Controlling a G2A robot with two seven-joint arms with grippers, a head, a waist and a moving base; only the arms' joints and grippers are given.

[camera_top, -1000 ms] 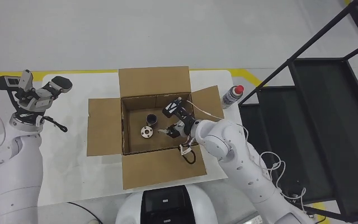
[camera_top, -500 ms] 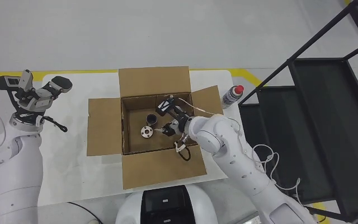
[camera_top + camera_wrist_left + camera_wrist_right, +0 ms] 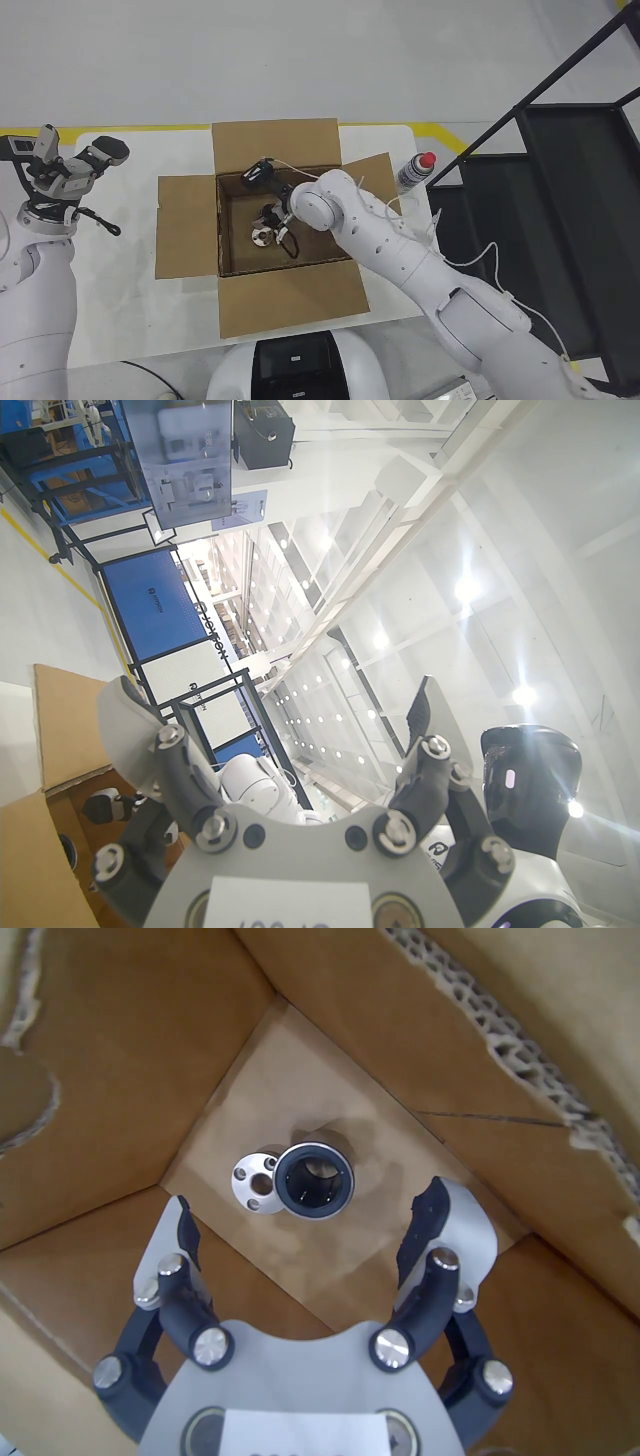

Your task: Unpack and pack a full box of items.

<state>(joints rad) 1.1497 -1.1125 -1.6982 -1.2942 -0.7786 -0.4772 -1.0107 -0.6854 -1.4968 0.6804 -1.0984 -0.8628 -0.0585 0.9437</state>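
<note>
The right arm (image 3: 400, 255) is stretched forward and across toward the robot's left, and it is bent downward at the wrist (image 3: 300, 205). The right jaws are pointed down at a slant and are spread wide apart. Nothing is gripped between the dark-padded fingers (image 3: 435, 1213).

The left arm (image 3: 35, 280) is held at the robot's far left, well apart from the right arm. Its wrist (image 3: 60, 175) is tilted upward and toward the robot's right. The left jaws are likewise spread wide, and nothing is held between their fingers (image 3: 125, 715), one pale and one dark-padded as seen from the left wrist.
</note>
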